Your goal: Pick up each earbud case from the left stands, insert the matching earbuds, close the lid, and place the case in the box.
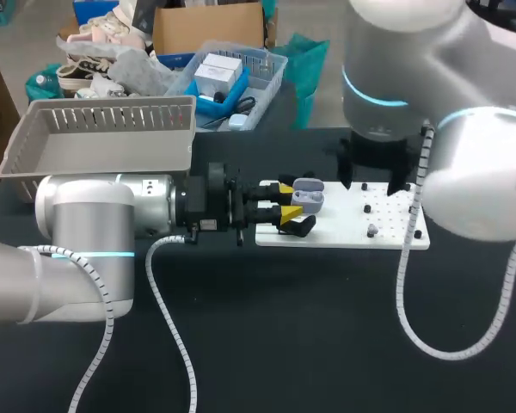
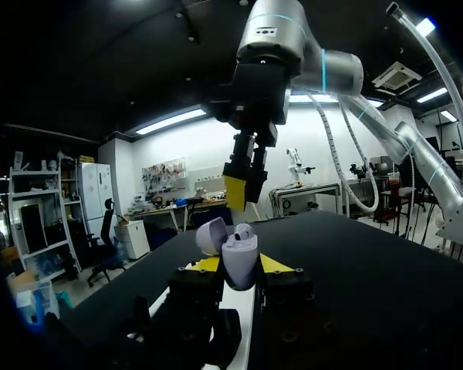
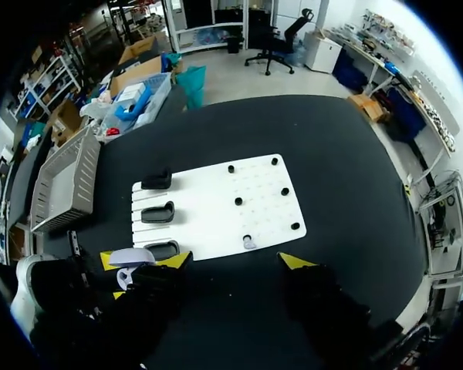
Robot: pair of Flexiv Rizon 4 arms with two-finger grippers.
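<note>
My left gripper [image 1: 285, 206] [image 2: 240, 266] is shut on a pale lavender earbud case [image 1: 308, 198] [image 2: 239, 260] [image 3: 131, 259], held upright over the left end of the white board [image 1: 344, 234] [image 3: 216, 208]. The case's lid [image 2: 211, 235] is open and one white earbud [image 2: 244, 230] sits in it. My right gripper [image 2: 243, 189] [image 3: 238, 260] hangs to the right of the case, open and empty. In the head view its fingers show below its wrist. A small earbud [image 1: 371, 230] [image 3: 249, 242] lies on the board.
Three black stands [image 3: 158, 212] line the board's left side, and black pegs [image 3: 238, 200] dot its right half. The grey slatted box [image 1: 103, 142] [image 3: 65, 181] stands at the table's far left. My right arm's cable [image 1: 408, 292] loops over the table in front of the board.
</note>
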